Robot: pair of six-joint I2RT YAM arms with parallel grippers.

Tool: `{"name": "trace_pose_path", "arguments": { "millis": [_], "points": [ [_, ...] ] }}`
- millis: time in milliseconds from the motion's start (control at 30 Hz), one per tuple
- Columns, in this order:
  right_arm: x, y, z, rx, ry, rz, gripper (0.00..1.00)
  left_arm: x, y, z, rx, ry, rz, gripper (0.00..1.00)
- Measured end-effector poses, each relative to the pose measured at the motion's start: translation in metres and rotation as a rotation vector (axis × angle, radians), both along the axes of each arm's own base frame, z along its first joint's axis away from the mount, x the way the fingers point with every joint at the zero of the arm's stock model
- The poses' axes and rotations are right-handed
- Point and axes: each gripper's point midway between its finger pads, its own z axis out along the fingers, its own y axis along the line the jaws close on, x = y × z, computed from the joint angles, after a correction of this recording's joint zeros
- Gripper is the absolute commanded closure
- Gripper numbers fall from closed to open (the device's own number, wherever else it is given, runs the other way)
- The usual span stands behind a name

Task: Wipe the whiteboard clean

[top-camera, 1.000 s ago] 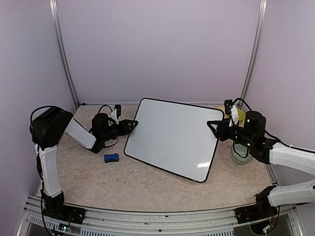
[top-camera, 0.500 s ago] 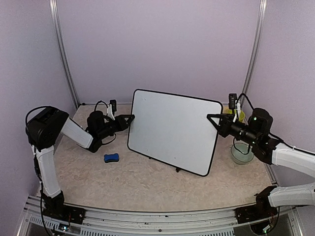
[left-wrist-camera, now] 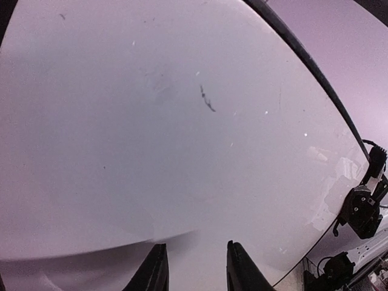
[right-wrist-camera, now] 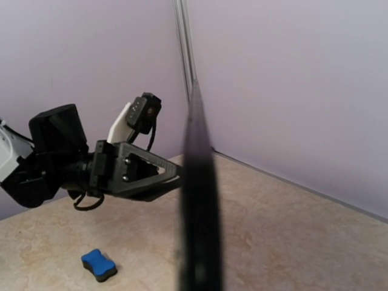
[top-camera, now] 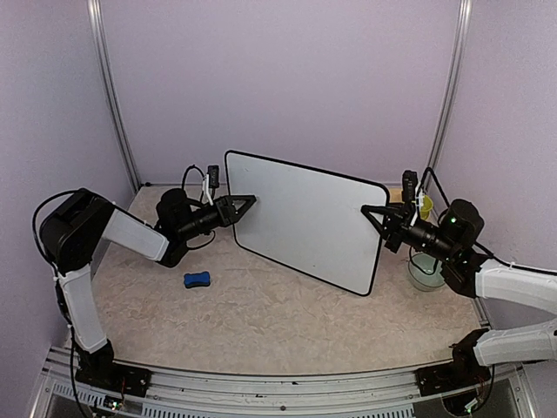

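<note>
Only my right gripper now holds the large glossy white whiteboard [top-camera: 305, 218] with its thin black frame. A second ago it lay tilted low with its face turned upward. It now stands far steeper over the beige marbled desk [top-camera: 261, 331], its lower right corner nearest the surface. My right fingers [top-camera: 376, 215], half spread a second ago, have closed right down on the board's right edge, which I see edge-on from that wrist. My left fingers [left-wrist-camera: 154, 273] sit partly apart at the left edge; they do not hold it. The face looks nearly clean, bar a small dark mark [left-wrist-camera: 207, 100]. The small blue eraser block [top-camera: 197, 279] lies on the desk, well apart from both. I judge that my left arm is already free for the wiping.
</note>
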Motion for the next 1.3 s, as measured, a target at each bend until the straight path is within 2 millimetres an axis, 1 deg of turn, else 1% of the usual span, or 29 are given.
{"name": "trace_pose_path", "arguments": {
  "millis": [67, 133, 267, 467, 533, 633, 800, 900, 1000, 1133, 1233, 1300],
  "points": [
    [0.000, 0.000, 0.001, 0.008, 0.005, 0.001, 1.00, -0.003, -0.001, 0.006, -0.013, -0.006, -0.014, 0.64],
    [0.000, -0.002, 0.003, 0.015, 0.013, -0.010, 1.00, -0.004, 0.000, 0.012, -0.026, -0.016, -0.014, 0.59],
    [0.001, -0.012, 0.008, 0.033, 0.042, -0.066, 1.00, -0.004, 0.000, 0.026, -0.044, -0.038, -0.004, 0.50],
    [0.006, -0.027, 0.018, 0.060, 0.080, -0.162, 1.00, -0.004, -0.010, 0.046, -0.070, -0.077, -0.003, 0.46],
    [0.009, -0.031, 0.022, 0.073, 0.090, -0.188, 1.00, -0.006, -0.013, 0.046, -0.070, -0.077, -0.005, 0.44],
    [0.014, -0.036, 0.029, 0.093, 0.098, -0.229, 1.00, -0.006, -0.015, 0.044, -0.063, -0.075, 0.002, 0.37],
    [0.021, -0.045, 0.042, 0.123, 0.101, -0.292, 1.00, -0.001, -0.016, 0.030, -0.008, -0.054, 0.037, 0.33],
    [0.023, -0.054, 0.048, 0.141, 0.089, -0.341, 1.00, -0.001, -0.020, 0.019, 0.047, -0.046, 0.054, 0.27],
    [0.028, -0.062, 0.059, 0.155, 0.078, -0.396, 1.00, -0.011, -0.035, 0.007, 0.116, -0.053, 0.025, 0.21],
    [0.034, -0.075, 0.086, 0.180, 0.043, -0.474, 1.00, -0.026, -0.070, -0.004, 0.230, -0.110, -0.107, 0.16],
    [0.034, -0.085, 0.108, 0.201, 0.004, -0.524, 1.00, -0.030, -0.095, -0.010, 0.308, -0.162, -0.235, 0.13],
    [0.030, -0.091, 0.119, 0.211, -0.025, -0.550, 1.00, -0.030, -0.108, -0.018, 0.352, -0.182, -0.310, 0.12]
  ]
}}
